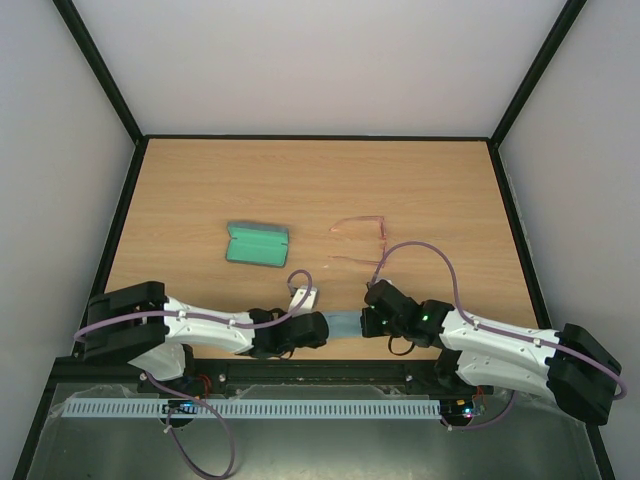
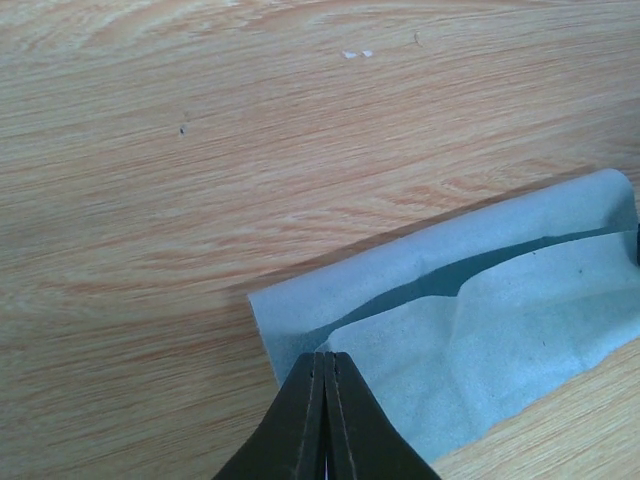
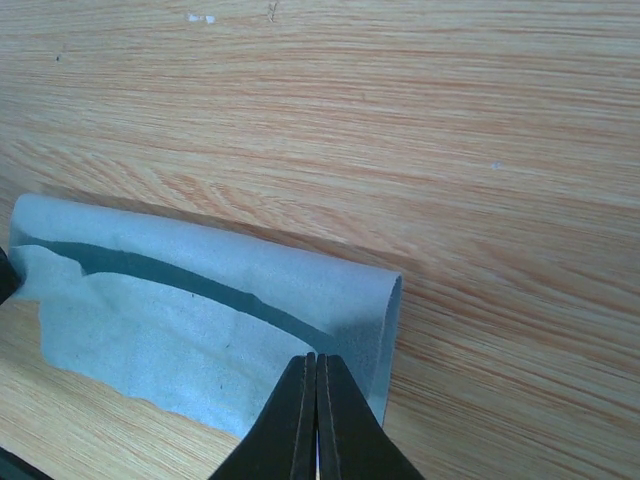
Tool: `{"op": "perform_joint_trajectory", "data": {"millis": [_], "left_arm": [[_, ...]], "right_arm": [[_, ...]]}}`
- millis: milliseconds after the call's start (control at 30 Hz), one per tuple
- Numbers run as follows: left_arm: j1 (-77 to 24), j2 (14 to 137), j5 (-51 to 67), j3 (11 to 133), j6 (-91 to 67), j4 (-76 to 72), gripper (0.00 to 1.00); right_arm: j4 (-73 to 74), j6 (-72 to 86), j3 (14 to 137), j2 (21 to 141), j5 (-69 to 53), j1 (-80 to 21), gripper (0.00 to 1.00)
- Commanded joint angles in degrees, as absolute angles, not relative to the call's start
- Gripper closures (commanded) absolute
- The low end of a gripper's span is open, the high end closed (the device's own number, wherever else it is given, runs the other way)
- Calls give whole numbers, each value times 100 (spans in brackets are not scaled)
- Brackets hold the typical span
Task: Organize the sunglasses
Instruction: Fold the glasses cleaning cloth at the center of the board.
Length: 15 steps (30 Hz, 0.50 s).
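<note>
The pinkish-red sunglasses (image 1: 360, 240) lie unfolded on the wooden table, right of centre. The case (image 1: 257, 244) lies open to their left, green inside. The blue-grey cloth (image 1: 345, 325) lies near the front edge, its near half lifted and curling over the far half. My left gripper (image 1: 322, 330) is shut on the cloth's left corner (image 2: 400, 330), the jaws pressed together at the upper layer's edge (image 2: 324, 355). My right gripper (image 1: 368, 320) is shut on the cloth's right corner (image 3: 200, 330), with the jaws together (image 3: 316, 356) on the upper layer.
Both arms lie low along the table's front edge (image 1: 330, 362), their wrists facing each other. Black frame rails (image 1: 125, 210) border the table left, right and behind. Bare wood lies between the cloth and the sunglasses.
</note>
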<state>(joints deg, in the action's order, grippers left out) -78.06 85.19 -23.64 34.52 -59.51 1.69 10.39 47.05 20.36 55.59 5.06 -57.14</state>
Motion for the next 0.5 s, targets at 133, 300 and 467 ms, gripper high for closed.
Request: {"op": "perform_joint_trajectory", "data": {"millis": [133,300,467], "left_arm": [[-7984,8581,-2574,3411,-6165,293,97],[-8047,8554,-2612,3433,-6226,337,96],[-8101,8542,-2658,3428,-6290,390,96]], "right_arm": [[1307,4834,1916,5472,612,-5817,97],[1327,4853,1900,5425,622,-5844,96],[1336,4875,1876,5405,624,-5887,93]]}}
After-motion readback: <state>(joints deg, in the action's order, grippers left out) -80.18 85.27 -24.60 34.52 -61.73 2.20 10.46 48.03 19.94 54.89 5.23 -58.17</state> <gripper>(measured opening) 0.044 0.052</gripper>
